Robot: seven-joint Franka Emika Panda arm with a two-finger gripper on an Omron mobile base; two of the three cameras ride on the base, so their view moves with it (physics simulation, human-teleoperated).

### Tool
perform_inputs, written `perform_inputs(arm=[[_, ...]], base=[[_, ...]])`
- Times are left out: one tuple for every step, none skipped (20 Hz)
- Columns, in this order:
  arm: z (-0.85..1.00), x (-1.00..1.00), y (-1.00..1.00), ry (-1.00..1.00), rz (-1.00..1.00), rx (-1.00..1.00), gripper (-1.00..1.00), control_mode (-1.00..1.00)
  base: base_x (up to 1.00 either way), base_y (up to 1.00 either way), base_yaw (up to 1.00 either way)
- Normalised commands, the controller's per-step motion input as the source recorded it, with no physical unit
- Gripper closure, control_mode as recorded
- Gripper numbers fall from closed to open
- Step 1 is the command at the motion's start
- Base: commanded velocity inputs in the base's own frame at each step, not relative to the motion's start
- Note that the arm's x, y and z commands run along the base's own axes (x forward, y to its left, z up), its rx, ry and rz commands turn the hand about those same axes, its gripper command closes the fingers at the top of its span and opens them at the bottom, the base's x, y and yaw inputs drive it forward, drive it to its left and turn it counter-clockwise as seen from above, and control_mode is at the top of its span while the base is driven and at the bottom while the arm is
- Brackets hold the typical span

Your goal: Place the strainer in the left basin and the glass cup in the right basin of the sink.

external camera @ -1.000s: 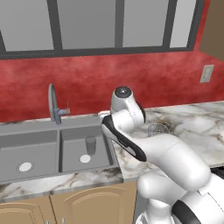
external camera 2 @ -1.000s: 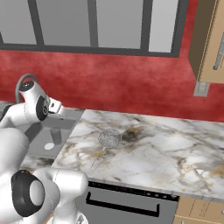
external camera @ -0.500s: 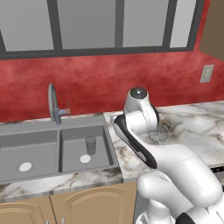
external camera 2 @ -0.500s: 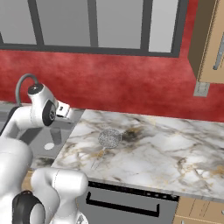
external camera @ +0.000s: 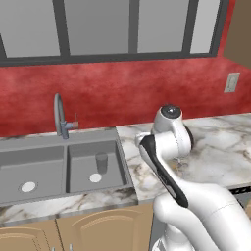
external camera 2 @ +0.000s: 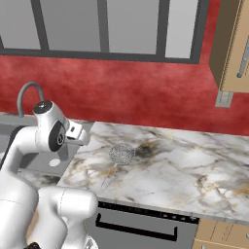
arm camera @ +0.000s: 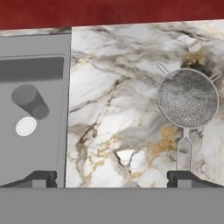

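The matte grey double-basin sink (external camera: pixel 59 147) holds the small clear glass cup (external camera: pixel 101 162) upright in its right basin (external camera: pixel 81 171); the left basin (external camera: pixel 39 166) lies beside it. On the marble counter (external camera 2: pixel 194 165) the round silver wire-mesh strainer (arm camera: pixel 187 98) rests. The jaws stand wide open above the counter, holding nothing.

The sink (external camera: pixel 59 147) sat in the table (external camera 2: pixel 185 165). The glass cup (external camera: pixel 101 162) stood in the right basin (external camera: pixel 81 152), just behind its drain (external camera: pixel 95 178). The left basin (external camera: pixel 34 164) lay left of the divider. The faucet (external camera: pixel 60 116) rose behind the sink. The strainer (external camera 2: pixel 121 153) lay on the table, right of the sink.
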Motion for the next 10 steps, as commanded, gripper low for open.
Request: perform_inputs(arm=[[-0.14, -0.3, -0.34, 0.0, 0.0, 0.0, -1.0, -1.0], [-0.14, -0.3, -0.36, 0.0, 0.0, 0.0, -1.0, -1.0], [-0.17, -0.25, -0.38, 0.0, 0.0, 0.0, -1.0, -1.0], [-0.2, -0.18, -0.39, 0.0, 0.0, 0.0, -1.0, -1.0], [-0.21, -0.16, -0.39, 0.0, 0.0, 0.0, -1.0, -1.0], [-0.24, -0.13, -0.31, 0.0, 0.0, 0.0, -1.0, -1.0], [-0.27, -0.06, -0.3, 0.0, 0.0, 0.0, -1.0, -1.0], [-0.29, -0.04, -0.3, 0.0, 0.0, 0.0, -1.0, -1.0], [-0.29, -0.01, -0.28, 0.0, 0.0, 0.0, -1.0, -1.0], [-0.29, -0.01, -0.29, 0.0, 0.0, 0.0, -1.0, -1.0]], base=[[0.0, 0.0, 0.0], [0.0, 0.0, 0.0], [0.0, 0.0, 0.0], [0.0, 0.0, 0.0], [0.0, 0.0, 0.0], [0.0, 0.0, 0.0], [0.0, 0.0, 0.0], [0.0, 0.0, 0.0], [0.0, 0.0, 0.0], [0.0, 0.0, 0.0]])
